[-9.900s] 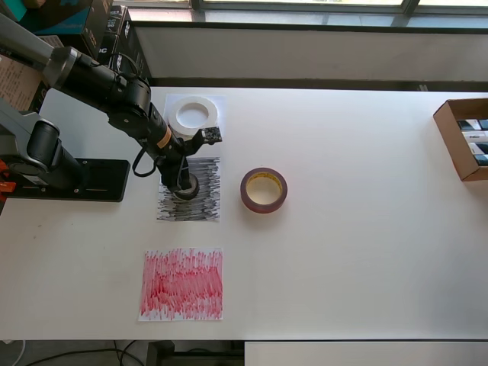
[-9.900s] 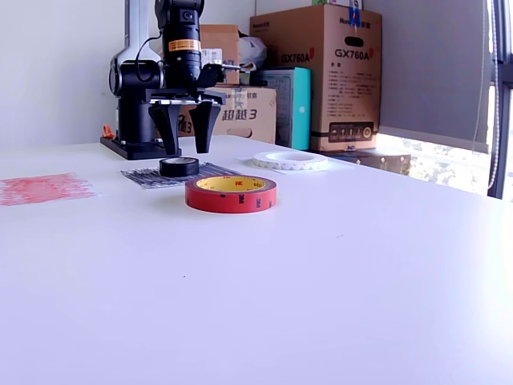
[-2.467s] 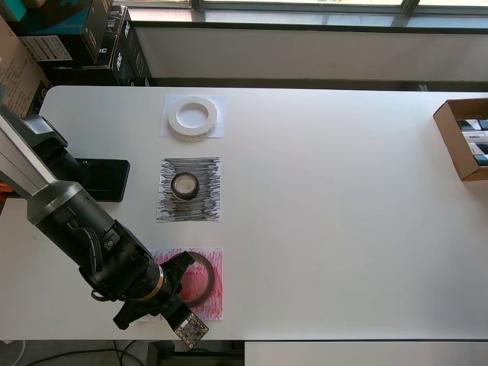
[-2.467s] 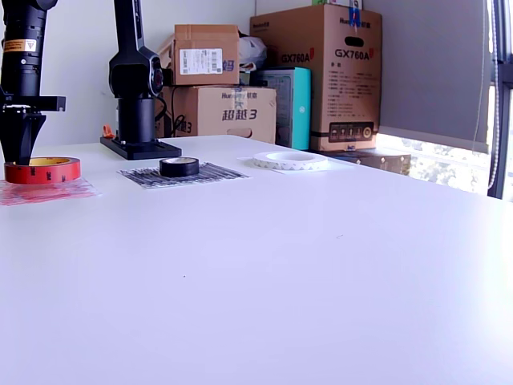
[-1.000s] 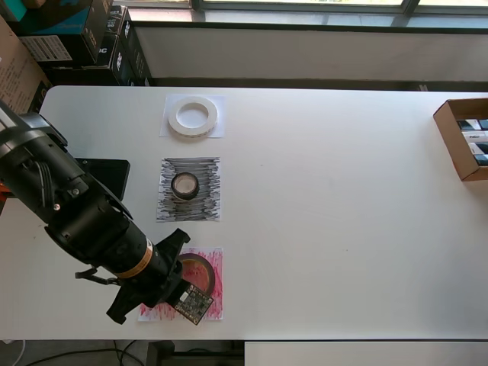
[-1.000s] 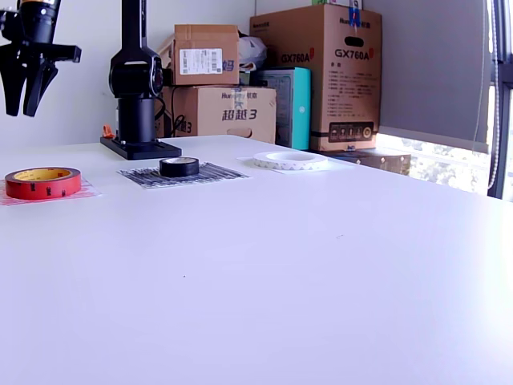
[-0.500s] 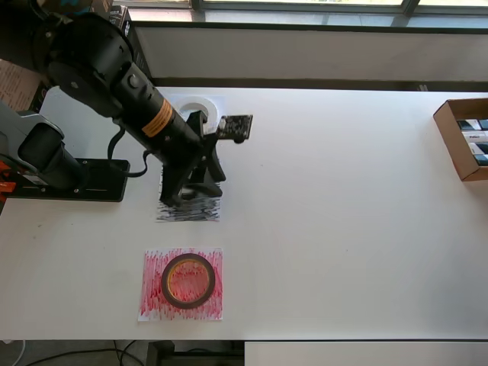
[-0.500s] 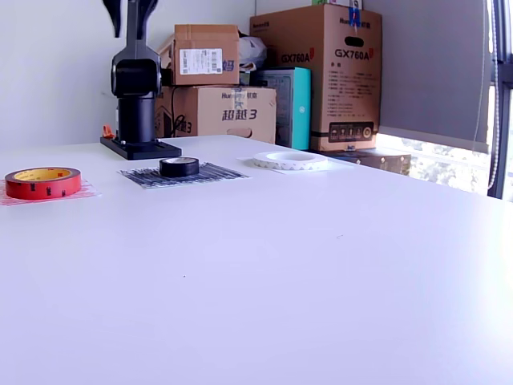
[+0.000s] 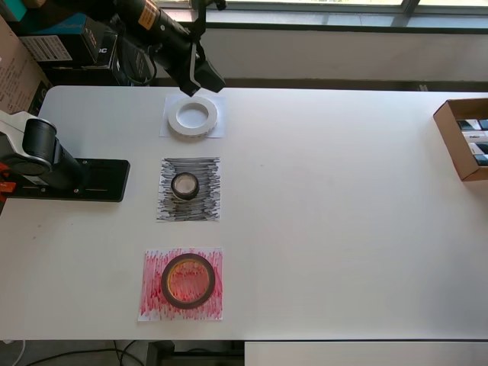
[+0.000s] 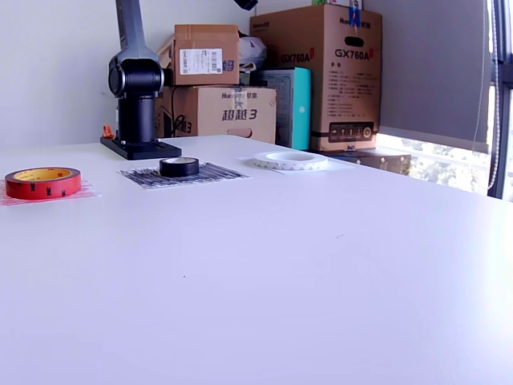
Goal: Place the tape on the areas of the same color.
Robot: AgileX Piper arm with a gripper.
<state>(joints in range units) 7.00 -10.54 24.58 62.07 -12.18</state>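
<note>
Overhead view is showing the white table (image 9: 343, 229) with the arm's base (image 9: 46, 164) sitting at its left edge and the arm reaching up toward the far side, near the window. A cardboard box (image 9: 463, 137) is sitting at the right edge. Three paper sheets are lying in a column on the left part of the table. On the near one, the red-scribbled sheet (image 9: 152, 301), the dark-red tape roll (image 9: 187, 280) is lying flat, fully inside the sheet. On the middle one, the black-scribbled sheet (image 9: 204, 202), the small black roll (image 9: 184, 185) is resting about centre. On the far one, the plain white sheet (image 9: 169, 130), the white ring (image 9: 193, 117) is lying flat. The gripper (image 9: 200, 75) is hanging high, over the far table edge just beyond the white ring, carrying nothing; whether its fingers are spread or closed, I cannot tell, since they are overlapping dark against dark. Judging by this, all three rolls are sitting on matching colours and nothing is looking left to place.
</note>
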